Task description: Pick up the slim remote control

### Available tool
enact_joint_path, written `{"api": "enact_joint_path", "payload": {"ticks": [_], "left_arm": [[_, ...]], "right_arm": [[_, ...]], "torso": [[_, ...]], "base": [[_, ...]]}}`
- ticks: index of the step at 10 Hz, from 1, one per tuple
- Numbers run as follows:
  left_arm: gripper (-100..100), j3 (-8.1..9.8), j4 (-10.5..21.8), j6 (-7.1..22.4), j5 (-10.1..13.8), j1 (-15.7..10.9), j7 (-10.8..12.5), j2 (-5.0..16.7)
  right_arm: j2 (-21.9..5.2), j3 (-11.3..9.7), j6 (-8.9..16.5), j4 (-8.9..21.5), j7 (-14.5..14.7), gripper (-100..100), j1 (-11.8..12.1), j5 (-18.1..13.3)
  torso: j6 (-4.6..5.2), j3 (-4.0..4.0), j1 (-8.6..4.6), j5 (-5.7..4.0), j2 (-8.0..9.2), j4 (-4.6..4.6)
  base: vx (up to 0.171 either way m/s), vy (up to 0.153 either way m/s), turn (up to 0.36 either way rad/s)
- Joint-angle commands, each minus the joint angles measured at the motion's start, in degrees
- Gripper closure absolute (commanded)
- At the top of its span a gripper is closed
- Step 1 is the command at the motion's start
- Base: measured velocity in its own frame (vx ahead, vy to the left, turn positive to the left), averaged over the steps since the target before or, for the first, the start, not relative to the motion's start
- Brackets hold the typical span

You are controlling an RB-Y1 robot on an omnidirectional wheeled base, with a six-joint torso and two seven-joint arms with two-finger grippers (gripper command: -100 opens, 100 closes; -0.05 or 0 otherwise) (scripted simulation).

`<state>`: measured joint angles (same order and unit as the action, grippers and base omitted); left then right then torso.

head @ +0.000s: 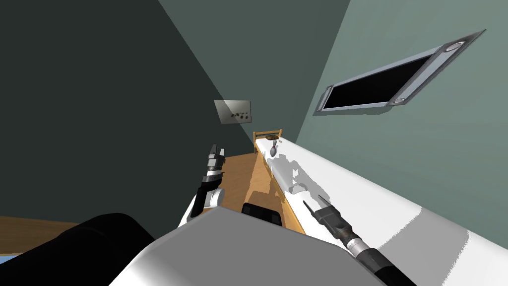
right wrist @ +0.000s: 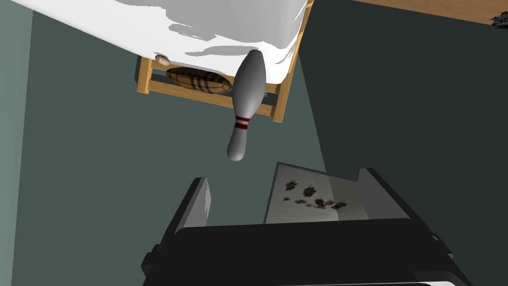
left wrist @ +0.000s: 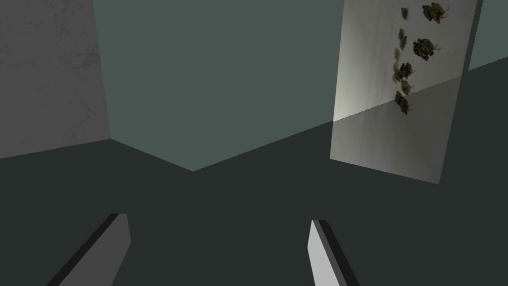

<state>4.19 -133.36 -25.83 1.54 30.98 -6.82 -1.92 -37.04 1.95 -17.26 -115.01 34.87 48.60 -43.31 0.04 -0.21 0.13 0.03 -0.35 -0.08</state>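
My right gripper (head: 315,202) is open and empty, held low over the near part of a long white bed (head: 377,203). In the right wrist view its fingers (right wrist: 201,198) point along the bed towards a grey bowling pin (right wrist: 246,99) with red stripes, which stands on the white cover well beyond them. Past the pin lie a brown striped cushion (right wrist: 198,80) and a small tan object (right wrist: 162,60) by the wooden end frame (right wrist: 208,95). My left gripper (head: 218,149) is raised beside the bed, open and empty (left wrist: 213,238).
The bed's wooden side rail (head: 278,191) runs along a strip of wooden floor (head: 238,169). A dark panel in a grey frame (head: 387,82) hangs on the wall above the bed. A pale picture (head: 233,111) hangs on the wall beyond the bed's far end.
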Motion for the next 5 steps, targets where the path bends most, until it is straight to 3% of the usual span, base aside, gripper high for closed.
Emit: {"api": "enact_joint_path", "payload": {"ticks": [1,4,5], "left_arm": [[0,0.0,0.0,0.0,0.0,0.0,0.0,0.0],[0,0.0,0.0,0.0,0.0,0.0,0.0,0.0],[0,0.0,0.0,0.0,0.0,0.0,0.0,0.0]], "right_arm": [[-0.4,-0.1,-0.1,0.5,0.2,-100,-0.3,-1.8],[-3.6,-0.2,-2.2,4.9,2.8,-100,0.5,-7.4],[-3.6,-0.2,-2.2,4.9,2.8,-100,0.5,-9.2]], "torso": [[0.0,0.0,0.0,0.0,0.0,0.0],[0.0,0.04,0.03,0.01,0.06,0.02],[-0.03,-0.02,0.0,0.0,-0.05,0.0]], "base": [[0.034,0.017,-0.023],[0.087,0.033,0.102],[0.096,0.024,0.05]]}}
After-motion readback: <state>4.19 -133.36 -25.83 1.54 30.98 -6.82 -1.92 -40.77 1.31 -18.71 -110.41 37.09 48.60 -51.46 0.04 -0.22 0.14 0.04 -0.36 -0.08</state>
